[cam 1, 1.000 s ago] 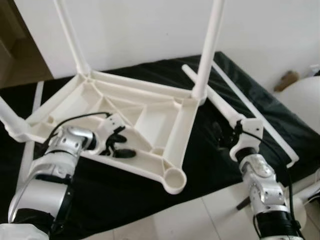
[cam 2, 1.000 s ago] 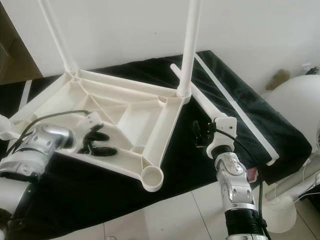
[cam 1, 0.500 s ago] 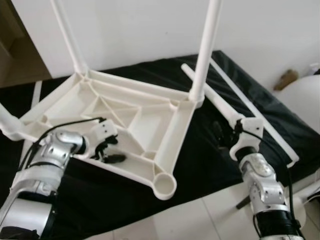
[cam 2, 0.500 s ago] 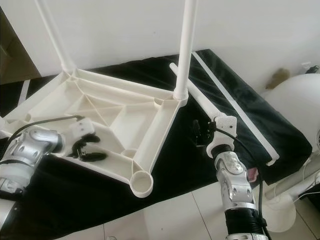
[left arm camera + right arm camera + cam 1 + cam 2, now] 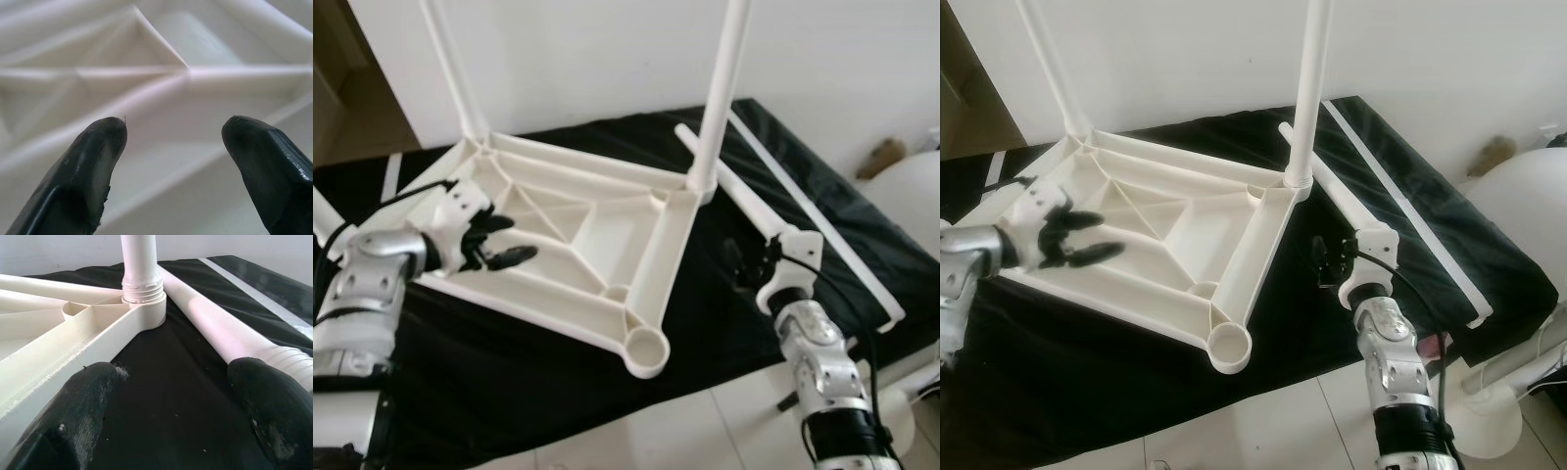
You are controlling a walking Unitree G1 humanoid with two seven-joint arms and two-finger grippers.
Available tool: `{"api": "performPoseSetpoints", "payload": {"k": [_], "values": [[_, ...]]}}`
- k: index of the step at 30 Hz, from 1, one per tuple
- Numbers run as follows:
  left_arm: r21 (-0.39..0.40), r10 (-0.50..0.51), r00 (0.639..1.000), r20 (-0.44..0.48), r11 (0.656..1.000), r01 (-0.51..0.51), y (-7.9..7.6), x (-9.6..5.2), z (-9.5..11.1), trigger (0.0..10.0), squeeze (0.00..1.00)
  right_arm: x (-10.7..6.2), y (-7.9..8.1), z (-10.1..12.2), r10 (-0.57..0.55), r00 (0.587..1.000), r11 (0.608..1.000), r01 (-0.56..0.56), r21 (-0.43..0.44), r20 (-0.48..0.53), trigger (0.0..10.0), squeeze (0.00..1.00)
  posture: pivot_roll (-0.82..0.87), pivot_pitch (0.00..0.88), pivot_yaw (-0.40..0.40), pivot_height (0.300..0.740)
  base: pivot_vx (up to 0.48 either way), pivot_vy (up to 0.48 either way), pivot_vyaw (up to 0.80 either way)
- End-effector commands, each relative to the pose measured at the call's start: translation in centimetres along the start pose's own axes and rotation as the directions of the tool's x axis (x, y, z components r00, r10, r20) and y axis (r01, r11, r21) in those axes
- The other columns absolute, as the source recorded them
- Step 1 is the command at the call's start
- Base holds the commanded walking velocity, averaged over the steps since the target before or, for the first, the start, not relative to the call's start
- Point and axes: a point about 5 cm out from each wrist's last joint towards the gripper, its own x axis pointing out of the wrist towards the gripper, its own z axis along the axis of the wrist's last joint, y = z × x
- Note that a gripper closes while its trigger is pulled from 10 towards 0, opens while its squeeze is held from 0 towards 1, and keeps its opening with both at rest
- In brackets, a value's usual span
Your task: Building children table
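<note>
While over the upturned tabletop (image 5: 578, 230), left gripper (image 5: 499, 240) spread, empty; right gripper (image 5: 171, 396) likewise.

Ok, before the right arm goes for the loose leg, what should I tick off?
1. Loose leg lying free on the black cloth: ok.
2. Right gripper jaws open: ok.
3. Leg's threaded end between those jaws: not ok, it lies beside one finger.
4. Empty corner socket on the upturned tabletop: ok.
5. Left gripper steadying the tabletop: not ok, open above the ribs.
6. Fitted legs screwed fully home: cannot tell.
</note>
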Motion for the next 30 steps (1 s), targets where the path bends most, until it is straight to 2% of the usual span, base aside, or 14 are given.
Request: {"api": "performPoseSetpoints", "payload": {"k": [1, 3, 4, 7, 9, 12, 14, 15, 20, 28, 29, 30], "values": [[-0.002, 0.035, 0.999, 0.001, 0.999, -0.035, 0.5, -0.8, 0.0, 10.0, 0.0, 0.2, 0.3, -0.4, 0.002, 1.0, 1.0, -0.002, 0.03, -0.012, 10.0, 0.0, -0.01, 0.029, 0.013, 0.74, 0.0, 0.0, 0.0], [0.006, 0.047, 0.999, -0.006, 0.999, -0.047, 0.5, -0.9, -0.2, 10.0, 0.0, 0.4, 0.4, -0.5, 0.003, 1.0, 0.999, -0.003, 0.038, -0.015, 10.0, 0.0, -0.01, 0.029, 0.013, 0.74, 0.0, 0.0, 0.0], [0.03, 0.052, 0.997, -0.051, 0.998, -0.051, 0.3, -0.9, -1.0, 10.0, 0.0, 0.8, 0.8, -0.7, 0.007, 1.0, 0.997, -0.004, 0.074, -0.028, 10.0, 0.0, -0.01, 0.026, 0.008, 0.74, 0.0, 0.0, 0.0], [0.075, 0.068, 0.993, -0.093, 0.995, -0.061, 0.1, -1.0, -1.6, 10.0, 0.0, 1.3, 1.1, -0.7, 0.014, 0.999, 0.994, -0.011, 0.107, -0.033, 10.0, 0.0, -0.01, 0.026, 0.008, 0.74, 0.0, 0.0, 0.0], [0.071, 0.075, 0.991, -0.111, 0.995, -0.067, 0.1, -1.0, -1.9, 10.0, 0.0, 1.5, 1.3, -0.8, 0.017, 0.999, 0.993, -0.012, 0.119, -0.038, 10.0, 0.0, 0.0, 0.025, 0.007, 0.74, 0.0, 0.0, 0.0], [0.103, 0.079, 0.978, -0.191, 0.993, -0.06, -0.3, -1.0, -3.2, 10.0, 0.0, 2.1, 1.6, -1.2, 0.012, 0.997, 0.993, -0.003, 0.118, -0.083, 10.0, 0.0, 0.01, 0.026, 0.004, 0.74, 0.0, 0.0, 0.0], [0.103, 0.079, 0.978, -0.191, 0.993, -0.06, -0.3, -1.0, -3.2, 10.0, 0.0, 2.1, 1.6, -1.2, 0.012, 0.997, 0.993, -0.003, 0.118, -0.083, 10.0, 0.0, 0.01, 0.026, 0.004, 0.74, 0.0, 0.0, 0.0], [0.142, 0.078, 0.967, -0.241, 0.989, -0.044, -0.9, -0.6, -4.0, 10.0, 0.0, 2.7, 2.2, -1.5, 0.029, 0.994, 0.991, -0.015, 0.131, -0.106, 10.0, 0.0, 0.01, 0.029, 0.003, 0.74, 0.0, 0.0, 0.0], [0.149, 0.062, 0.962, -0.264, 0.989, -0.023, -1.7, 0.0, -4.5, 10.0, 0.0, 3.3, 2.7, -1.9, 0.044, 0.99, 0.99, -0.024, 0.141, -0.134, 10.0, 0.0, 0.01, 0.033, 0.007, 0.74, 0.0, 0.0, 0.0], [0.146, -0.027, 0.961, -0.276, 0.987, 0.07, -4.1, 0.7, -5.3, 10.0, 0.0, 4.4, 3.0, -2.9, 0.049, 0.977, 0.984, -0.012, 0.176, -0.208, 10.0, 0.0, 0.02, 0.045, 0.01, 0.74, 0.0, 0.0, 0.0], [0.138, -0.066, 0.959, -0.276, 0.985, 0.107, -5.0, 0.8, -5.5, 10.0, 0.0, 4.8, 3.2, -2.9, 0.069, 0.972, 0.981, -0.024, 0.195, -0.225, 10.0, 0.0, 0.02, 0.048, 0.008, 0.74, 0.0, 0.0, 0.0], [0.138, -0.066, 0.959, -0.276, 0.985, 0.107, -5.0, 0.8, -5.5, 10.0, 0.0, 4.8, 3.2, -2.9, 0.069, 0.972, 0.981, -0.024, 0.195, -0.225, 10.0, 0.0, 0.02, 0.048, 0.008, 0.74, 0.0, 0.0, 0.0]]}}
